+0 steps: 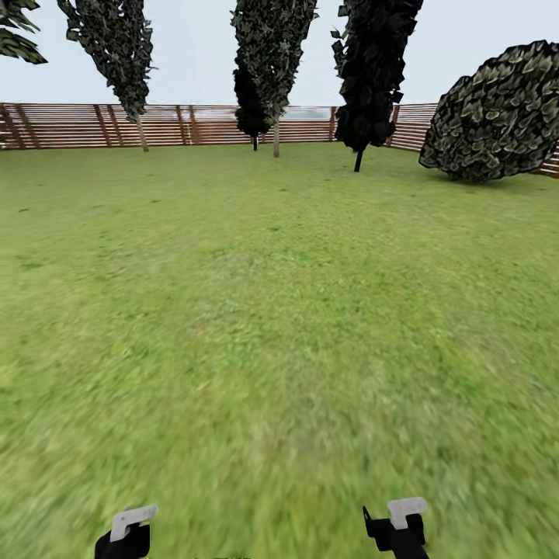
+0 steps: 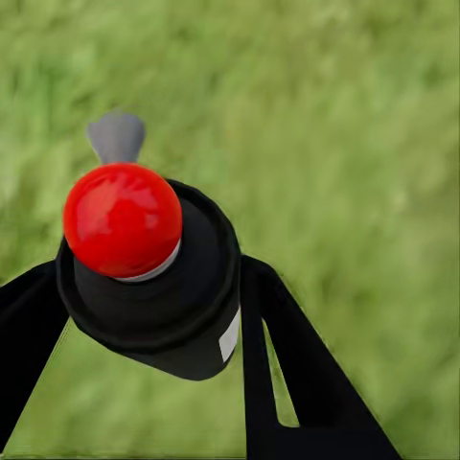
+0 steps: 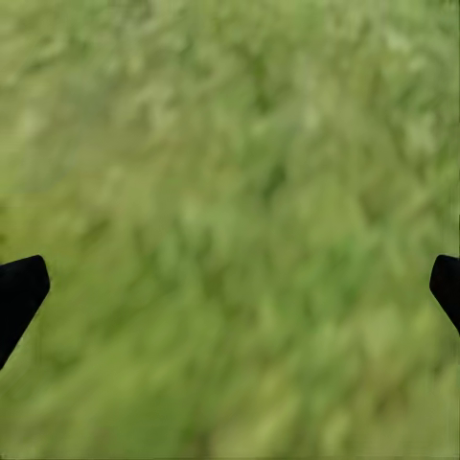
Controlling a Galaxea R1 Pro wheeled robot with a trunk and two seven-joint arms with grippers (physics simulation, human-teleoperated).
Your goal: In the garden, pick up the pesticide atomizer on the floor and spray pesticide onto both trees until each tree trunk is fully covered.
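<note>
Pesticide atomizer (image 2: 153, 278): a dark bottle with a red top, seen in the left wrist view clamped between the black fingers (image 2: 297, 374) of the left hand (image 2: 144, 316), carried above blurred grass. Right hand (image 3: 230, 287): fingertips seen at opposite edges of the right wrist view, set wide apart, nothing held. Garden: an open lawn (image 1: 279, 310) is crossed in the head view, bounded by a brown slat fence (image 1: 70, 126); dark narrow conifers (image 1: 373, 70) and a rounded bush (image 1: 497, 116) are ranged along it, and a pale slim trunk (image 1: 276, 138) is seen far off near the fence, too distant to be confirmed as a target tree. Risks, as judged: the grip is taken high on the bottle, so the atomizer may be tilted or shaken loose while the base is driven; a conifer may be mistaken for a task tree; spraying from well apart may leave a trunk only partly covered.
</note>
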